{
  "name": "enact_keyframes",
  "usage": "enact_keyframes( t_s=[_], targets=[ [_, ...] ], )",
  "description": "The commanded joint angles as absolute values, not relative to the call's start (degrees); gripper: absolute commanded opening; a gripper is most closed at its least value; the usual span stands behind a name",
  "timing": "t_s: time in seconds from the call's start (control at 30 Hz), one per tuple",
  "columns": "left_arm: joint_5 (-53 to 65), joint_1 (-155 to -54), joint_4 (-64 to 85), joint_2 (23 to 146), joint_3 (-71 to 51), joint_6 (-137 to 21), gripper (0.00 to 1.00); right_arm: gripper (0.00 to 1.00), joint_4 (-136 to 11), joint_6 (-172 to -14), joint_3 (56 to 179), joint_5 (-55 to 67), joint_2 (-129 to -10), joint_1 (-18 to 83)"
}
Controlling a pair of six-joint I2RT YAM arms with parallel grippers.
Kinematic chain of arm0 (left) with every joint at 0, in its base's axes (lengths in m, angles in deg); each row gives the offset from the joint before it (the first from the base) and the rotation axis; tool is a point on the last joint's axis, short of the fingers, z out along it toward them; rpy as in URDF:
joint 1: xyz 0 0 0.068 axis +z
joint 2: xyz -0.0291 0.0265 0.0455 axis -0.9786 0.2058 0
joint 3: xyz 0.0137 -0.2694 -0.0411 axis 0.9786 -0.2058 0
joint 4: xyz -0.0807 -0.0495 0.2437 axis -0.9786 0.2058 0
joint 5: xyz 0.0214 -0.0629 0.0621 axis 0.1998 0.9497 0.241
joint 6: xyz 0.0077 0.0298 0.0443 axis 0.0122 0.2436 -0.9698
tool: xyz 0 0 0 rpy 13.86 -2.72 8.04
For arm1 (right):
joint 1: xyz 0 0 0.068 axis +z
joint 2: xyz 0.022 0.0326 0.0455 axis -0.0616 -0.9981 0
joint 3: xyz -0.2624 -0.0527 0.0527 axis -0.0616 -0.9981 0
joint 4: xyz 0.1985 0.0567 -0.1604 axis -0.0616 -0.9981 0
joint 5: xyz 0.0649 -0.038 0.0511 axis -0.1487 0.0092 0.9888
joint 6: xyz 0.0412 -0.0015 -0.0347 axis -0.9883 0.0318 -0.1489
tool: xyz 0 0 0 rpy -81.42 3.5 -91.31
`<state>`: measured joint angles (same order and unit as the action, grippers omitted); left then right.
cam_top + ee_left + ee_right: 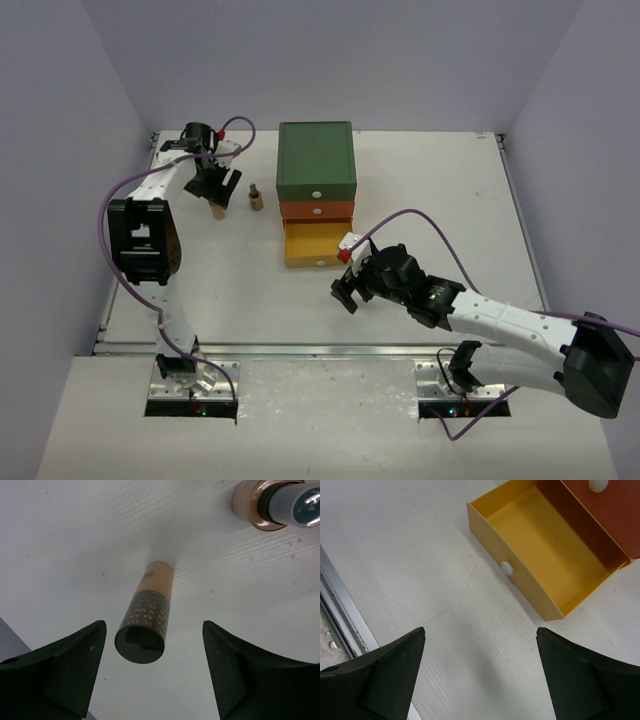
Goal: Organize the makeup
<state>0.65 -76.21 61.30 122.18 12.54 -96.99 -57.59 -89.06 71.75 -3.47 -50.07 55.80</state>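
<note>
White tabletop between pale lilac walls, makeup sorting under way: a peach tube with a dark cap stands upright at the far left of the table. The left gripper hangs directly over it, jaws spread to either side of the cap with bare table showing on both sides and neither finger touching. Just to the tube's right, and apart from it, stands a second peach container with a grey cap, also upright. Further right, at the far middle of the table, sits the three-drawer box, green on top. Its orange drawer is shut or nearly so, while the yellow drawer at the bottom is pulled out toward the near side and shows nothing inside. Near and to the right of that drawer, the right gripper hovers above bare table, jaws wide apart and holding nothing. No other cosmetics can be made out in these views

The step in hand looks to be the left arm's pickup of the first tube, with the open yellow drawer the likely destination. The next move appears to call for the jaws to close squarely on the capped upper part, low enough that the narrow tube is gripped rather than tipped. A straight lift clear of its neighbour would follow, then the carry rightward to the drawer; the right arm seems best kept back from the drawer mouth
</note>
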Motion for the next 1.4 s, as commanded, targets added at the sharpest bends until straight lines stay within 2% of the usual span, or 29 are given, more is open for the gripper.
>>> enact_keyframes(
  t_s=[0.0,0.17,0.33,0.4,0.6,0.8,0.87,1.1,1.37],
  targets=[
    [-1.74,-75.83,59.27,123.22,12.62,-97.44,0.70,0.92,-55.05,-89.20,72.33,-5.56,-50.36,55.56],
    [-0.56,-75.66,60.49,124.43,13.11,-97.19,0.43,0.92,-54.86,-88.18,72.90,-6.06,-51.27,55.65],
    [-0.22,-75.57,61.01,123.72,12.97,-97.09,0.06,0.92,-54.91,-86.84,73.98,-6.33,-52.33,55.60],
    [-0.05,-75.57,61.27,122.99,13.09,-97.09,0.00,0.92,-55.65,-85.20,74.77,-6.28,-52.63,55.65],
    [7.45,-74.96,66.86,116.04,15.94,-97.43,0.00,0.92,-57.81,-78.07,79.82,-4.02,-50.95,55.64],
    [30.17,-74.96,70.00,104.03,20.68,-101.55,0.00,0.91,-52.94,-69.16,86.80,-1.93,-52.13,55.65],
    [39.53,-74.96,67.96,100.47,20.19,-101.44,0.00,0.91,-50.14,-65.79,89.93,-1.89,-53.75,55.61],
    [60.37,-75.09,65.70,92.81,17.16,-101.54,0.00,0.91,-44.10,-54.19,101.25,-0.82,-62.71,55.61],
    [59.16,-79.66,64.13,90.35,11.86,-97.78,0.00,0.93,-42.33,-47.01,110.26,-3.16,-72.56,55.69]
  ],
)
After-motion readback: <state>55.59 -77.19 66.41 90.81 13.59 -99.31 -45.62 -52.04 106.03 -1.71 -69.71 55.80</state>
